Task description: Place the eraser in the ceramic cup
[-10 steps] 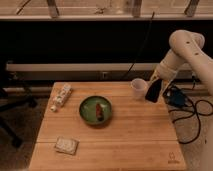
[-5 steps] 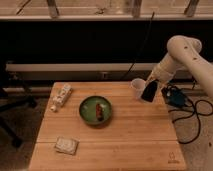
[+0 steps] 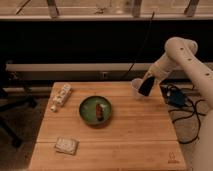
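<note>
A white robot arm point(image 3: 182, 57) reaches in from the right side of the view over the far right part of a wooden table point(image 3: 130, 142). Its gripper point(image 3: 148, 79) hangs at the arm's lower end, just above and beside the ceramic cup point(image 3: 136, 87), with its fingers closed tight on the eraser point(image 3: 145, 87). The eraser, a flat black slab, hangs tilted from the gripper, its lower end at the right side of the cup's rim; whether it touches the cup cannot be told. The cup, small and pale with a wide round rim, stands upright near the table's far right edge.

Near the middle of the table lies a green round plate point(image 3: 87, 111) with a small reddish-brown item point(image 3: 99, 111) on it. Toward the far left edge lies a pale, patterned elongated packet point(image 3: 61, 96), set at a slant. Near the front left corner lies a pale patterned rectangular pad point(image 3: 66, 145), well apart from the plate. To the right of the table, a blue device point(image 3: 175, 96) with dark cables point(image 3: 192, 112) sits off the tabletop. A dark chair base point(image 3: 12, 110) shows at the left edge of the view.
</note>
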`<action>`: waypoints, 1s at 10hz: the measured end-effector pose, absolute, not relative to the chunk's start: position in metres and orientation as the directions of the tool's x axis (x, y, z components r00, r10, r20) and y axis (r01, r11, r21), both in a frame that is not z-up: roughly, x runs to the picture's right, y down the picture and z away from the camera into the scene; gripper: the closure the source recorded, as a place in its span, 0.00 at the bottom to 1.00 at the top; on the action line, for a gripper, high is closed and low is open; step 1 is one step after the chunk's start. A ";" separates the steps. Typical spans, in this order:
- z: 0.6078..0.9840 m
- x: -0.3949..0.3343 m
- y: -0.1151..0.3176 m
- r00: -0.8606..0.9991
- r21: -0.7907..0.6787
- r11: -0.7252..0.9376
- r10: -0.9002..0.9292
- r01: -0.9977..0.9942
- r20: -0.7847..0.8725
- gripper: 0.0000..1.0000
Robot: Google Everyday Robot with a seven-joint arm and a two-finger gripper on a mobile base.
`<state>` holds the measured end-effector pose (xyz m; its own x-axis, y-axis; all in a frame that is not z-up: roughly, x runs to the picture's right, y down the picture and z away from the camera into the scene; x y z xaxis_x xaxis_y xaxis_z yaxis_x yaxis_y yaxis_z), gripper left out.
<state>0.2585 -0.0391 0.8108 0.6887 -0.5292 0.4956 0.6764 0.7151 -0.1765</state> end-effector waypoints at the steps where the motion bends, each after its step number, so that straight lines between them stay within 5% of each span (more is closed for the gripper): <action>1: 0.821 0.258 -0.047 0.693 -0.162 0.721 -0.542 0.674 0.474 0.84; 7: 0.852 0.265 -0.073 0.727 -0.101 0.760 -0.562 0.642 0.394 0.82; 10: 0.859 0.268 -0.080 0.738 -0.084 0.770 -0.567 0.633 0.367 0.54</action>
<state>0.2676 -0.0798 0.8591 0.7378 -0.5667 0.3669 0.6329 0.7697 -0.0838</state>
